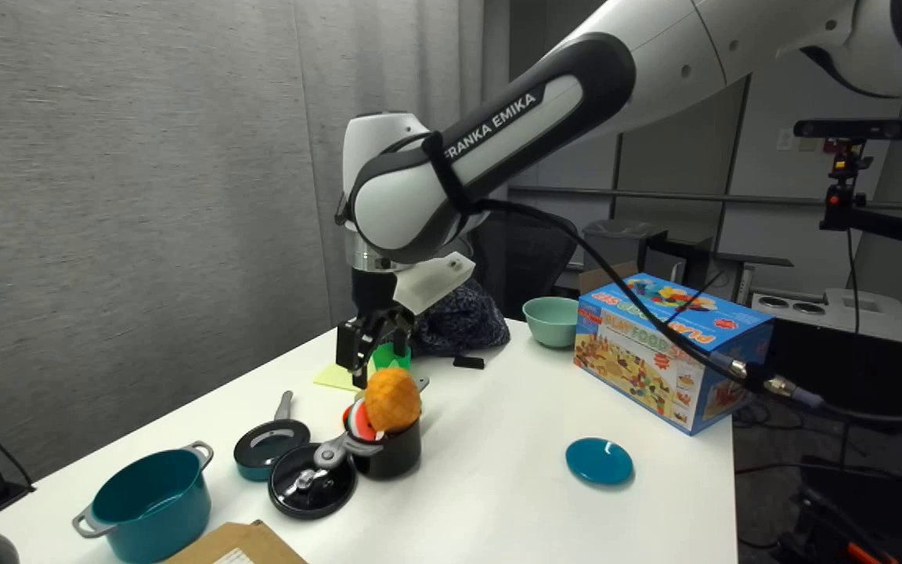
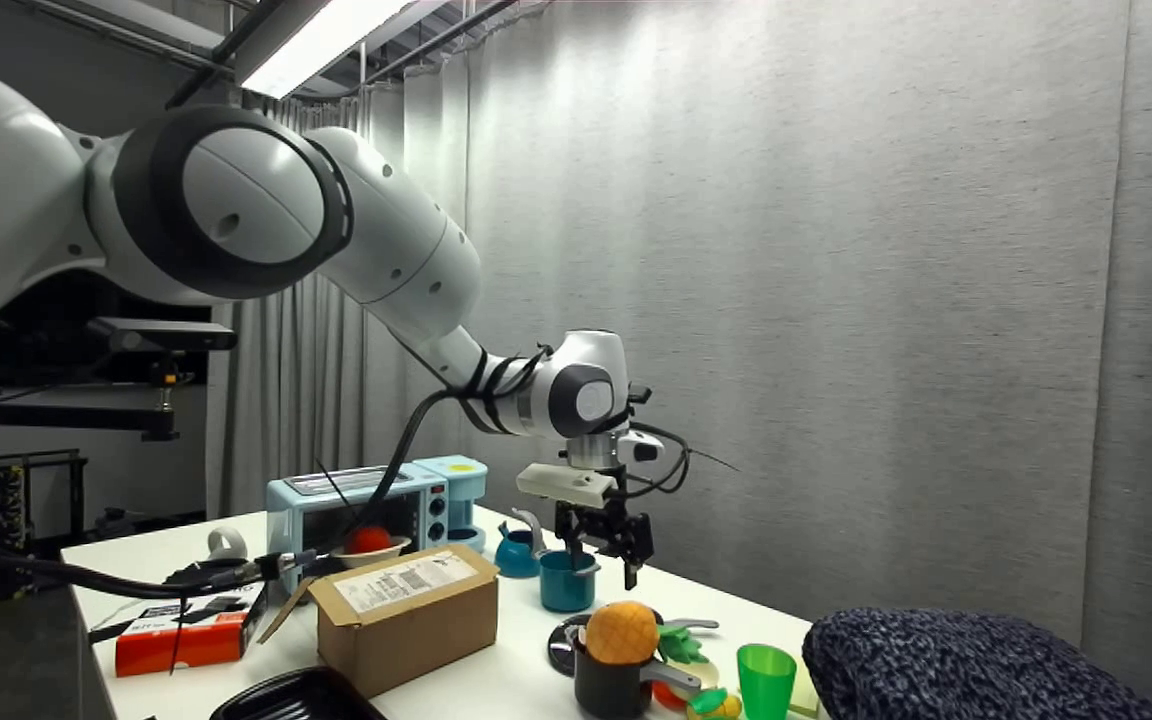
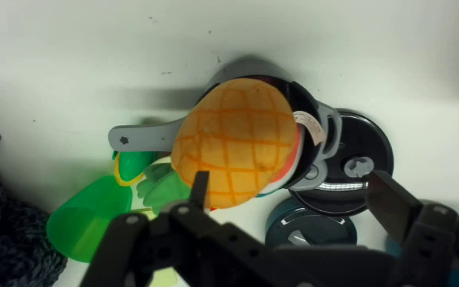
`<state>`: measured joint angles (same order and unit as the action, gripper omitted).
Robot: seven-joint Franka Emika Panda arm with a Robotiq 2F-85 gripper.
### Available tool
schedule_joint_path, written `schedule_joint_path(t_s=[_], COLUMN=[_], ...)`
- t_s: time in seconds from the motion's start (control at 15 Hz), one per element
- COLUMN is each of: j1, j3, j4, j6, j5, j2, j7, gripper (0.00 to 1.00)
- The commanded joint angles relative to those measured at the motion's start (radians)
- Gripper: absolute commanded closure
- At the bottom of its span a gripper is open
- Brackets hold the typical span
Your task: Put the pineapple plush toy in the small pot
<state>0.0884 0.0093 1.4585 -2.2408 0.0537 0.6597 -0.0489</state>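
Note:
The pineapple plush toy rests in the mouth of the small pot, its orange body bulging above the rim. It also shows in an exterior view and in the wrist view, with its green leaves hanging over the pot's side. A watermelon slice is wedged beside it in the pot, which also shows in an exterior view. My gripper is open and empty above the toy, apart from it. In the wrist view its fingers are wide apart. The pot's inside is mostly hidden.
A black lid leans by the pot, over a small pan. A teal pot stands further off. A green cup, a dark knit cloth, a cardboard box and a teal disc are around.

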Motion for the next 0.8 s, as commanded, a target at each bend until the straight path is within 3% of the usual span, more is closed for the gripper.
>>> schedule_joint_path(t_s=[0.0,0.47,0.67,0.73], j1=[-0.018,-0.012,0.000,-0.018], j3=[0.047,0.091,0.064,0.055], j4=[-0.015,-0.075,-0.075,-0.023], j6=[0.124,0.467,0.518,0.508], j5=[-0.037,-0.077,-0.052,-0.066], j2=[-0.063,-0.146,-0.180,-0.233], j7=[0.076,0.173,0.091,0.078], gripper=[0.00,0.00,0.00,0.00])
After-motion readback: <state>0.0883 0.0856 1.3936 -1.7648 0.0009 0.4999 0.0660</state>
